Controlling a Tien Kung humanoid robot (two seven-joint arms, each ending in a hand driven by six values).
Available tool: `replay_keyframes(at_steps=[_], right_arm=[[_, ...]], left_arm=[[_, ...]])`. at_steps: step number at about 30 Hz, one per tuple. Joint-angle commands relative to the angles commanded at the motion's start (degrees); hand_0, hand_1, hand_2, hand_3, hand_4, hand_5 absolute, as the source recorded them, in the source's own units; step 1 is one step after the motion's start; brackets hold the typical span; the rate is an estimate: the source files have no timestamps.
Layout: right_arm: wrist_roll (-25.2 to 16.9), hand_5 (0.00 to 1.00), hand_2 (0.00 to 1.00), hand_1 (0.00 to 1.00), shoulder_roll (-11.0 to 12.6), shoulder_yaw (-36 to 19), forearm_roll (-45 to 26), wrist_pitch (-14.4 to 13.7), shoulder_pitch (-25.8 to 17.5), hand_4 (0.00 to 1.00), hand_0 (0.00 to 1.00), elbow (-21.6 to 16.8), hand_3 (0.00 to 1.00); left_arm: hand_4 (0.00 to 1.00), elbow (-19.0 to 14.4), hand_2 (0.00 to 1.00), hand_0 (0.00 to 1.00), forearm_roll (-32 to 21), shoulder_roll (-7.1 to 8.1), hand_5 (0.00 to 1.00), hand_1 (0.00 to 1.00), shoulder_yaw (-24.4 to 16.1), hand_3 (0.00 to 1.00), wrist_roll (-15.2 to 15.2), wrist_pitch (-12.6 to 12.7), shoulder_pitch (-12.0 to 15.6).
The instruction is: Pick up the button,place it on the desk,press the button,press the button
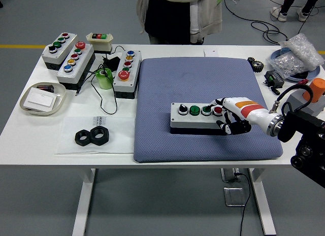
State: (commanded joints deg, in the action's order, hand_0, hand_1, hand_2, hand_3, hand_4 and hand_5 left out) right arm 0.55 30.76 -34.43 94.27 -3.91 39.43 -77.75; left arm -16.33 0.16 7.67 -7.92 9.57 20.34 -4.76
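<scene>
A grey button box (197,117) lies on the blue mat (203,78), carrying a black knob, two green buttons and a red button (218,110) at its right end. My right hand (229,116) comes in from the right and sits at the box's right end. One white finger rests on or just over the second green button, while the other fingers curl down against the box's right side. The left arm does not show in the head view.
Several other button boxes (76,61) stand at the back left, with a green tape roll (105,78) and cables. A tray (43,99) and black nuts (93,136) lie at the left. Bags and parts (294,58) crowd the right edge. A person stands behind the table.
</scene>
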Motion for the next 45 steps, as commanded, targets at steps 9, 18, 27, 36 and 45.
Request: replay_keyframes(at_steps=[9, 18, 27, 36, 45], right_arm=[[-4.05, 0.002, 0.520, 0.439, 1.61, -10.25, -13.41, -7.26, -3.03, 0.546, 0.484, -2.91, 0.938], [-10.34, 0.002, 0.828, 0.751, 2.31, -22.71, -35.01, -15.26, -7.67, 0.620, 0.872, -2.23, 0.950], [-11.26, 0.092, 0.851, 0.778, 2.02, -31.73, -56.61, -18.71, -11.12, 0.624, 0.881, 1.46, 0.868], [-10.71, 0.123, 0.848, 0.778, 1.19, -34.66, -78.45, -19.43, -13.57, 0.624, 0.882, 4.81, 0.866], [-10.22, 0.150, 0.843, 0.779, 1.09, -35.58, -81.77, -19.61, -14.35, 0.617, 0.882, 5.86, 0.861]], left_arm=[[0.575, 0.02, 0.894, 0.778, -0.17, 0.03, 0.998, 0.816, 0.09, 0.817, -0.06, -0.05, -0.08], [0.575, 0.06, 0.894, 0.778, -0.26, 0.06, 0.998, 0.816, 0.15, 0.813, -0.14, -0.09, -0.13], [0.576, 0.21, 0.894, 0.778, 0.27, -0.06, 0.998, 0.816, -0.33, 0.813, 0.07, -0.12, -0.13], [0.576, 0.31, 0.895, 0.776, 1.07, -0.20, 0.998, 0.816, -0.92, 0.813, 0.31, -0.03, -0.03], [0.577, 0.27, 0.894, 0.776, 1.23, -0.16, 0.998, 0.816, -0.93, 0.814, 0.33, -0.01, 0.03]])
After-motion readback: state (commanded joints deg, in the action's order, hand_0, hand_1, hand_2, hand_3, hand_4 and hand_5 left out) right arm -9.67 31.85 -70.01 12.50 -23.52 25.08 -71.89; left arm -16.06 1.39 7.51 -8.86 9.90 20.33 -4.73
